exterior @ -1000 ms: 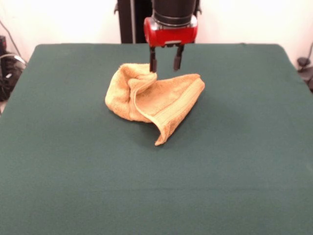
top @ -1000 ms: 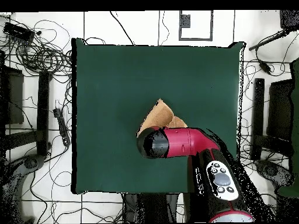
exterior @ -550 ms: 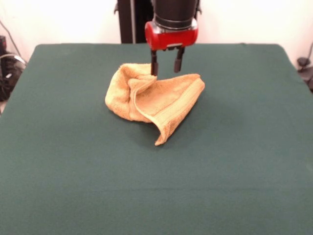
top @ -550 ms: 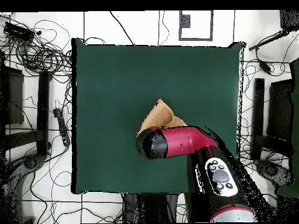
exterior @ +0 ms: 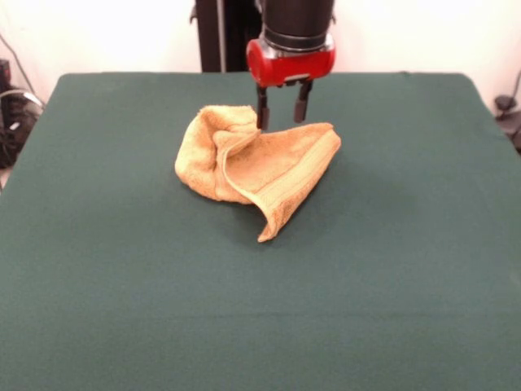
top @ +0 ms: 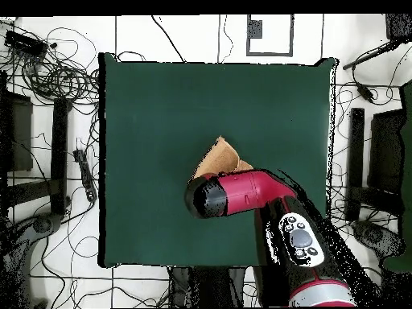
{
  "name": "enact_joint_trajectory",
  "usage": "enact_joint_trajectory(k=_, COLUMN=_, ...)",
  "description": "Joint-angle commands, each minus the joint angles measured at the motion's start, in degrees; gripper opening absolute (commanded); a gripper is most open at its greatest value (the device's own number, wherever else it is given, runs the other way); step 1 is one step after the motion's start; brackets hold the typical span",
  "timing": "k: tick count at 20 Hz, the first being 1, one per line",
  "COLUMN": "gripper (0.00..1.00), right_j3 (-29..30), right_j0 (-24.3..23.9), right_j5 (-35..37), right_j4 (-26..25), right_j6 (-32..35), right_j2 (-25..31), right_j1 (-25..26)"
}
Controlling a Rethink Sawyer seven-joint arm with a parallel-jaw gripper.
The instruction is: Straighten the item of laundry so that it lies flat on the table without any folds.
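The item of laundry (exterior: 252,161) is a golden-orange towel, crumpled and folded over itself near the middle of the green table (exterior: 122,269). A ribbed band runs down its right edge to a pointed corner at the front. My gripper (exterior: 282,119) hangs open right at the towel's far edge, its fingers (exterior: 262,116) straddling the rim with nothing held. In the overhead view the red arm (top: 241,193) covers most of the towel (top: 219,158), and the gripper is hidden beneath it.
Green felt spreads wide on all sides of the towel. Cables and black stands (top: 60,153) lie on the floor around the table, beyond its edges.
The gripper has drifted slightly to the right and a little lower at the towel's far edge. The towel has not moved.
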Motion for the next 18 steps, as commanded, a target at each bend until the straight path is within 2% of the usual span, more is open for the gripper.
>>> enact_joint_trajectory(k=1, gripper=1.00, right_j3=-1.39, right_j0=-0.38, right_j5=5.99, right_j4=-3.40, right_j6=-10.44, right_j2=7.75, right_j1=1.97)
enact_joint_trajectory(k=4, gripper=1.00, right_j3=-0.29, right_j0=-0.43, right_j5=4.04, right_j4=-3.40, right_j6=-6.53, right_j2=6.88, right_j1=1.15)
enact_joint_trajectory(k=9, gripper=1.00, right_j3=0.61, right_j0=-2.16, right_j5=4.30, right_j4=-2.16, right_j6=-5.75, right_j2=7.47, right_j1=0.54)
enact_joint_trajectory(k=18, gripper=1.00, right_j3=-3.09, right_j0=-9.45, right_j5=9.48, right_j4=-0.72, right_j6=-11.92, right_j2=11.54, right_j1=1.37)
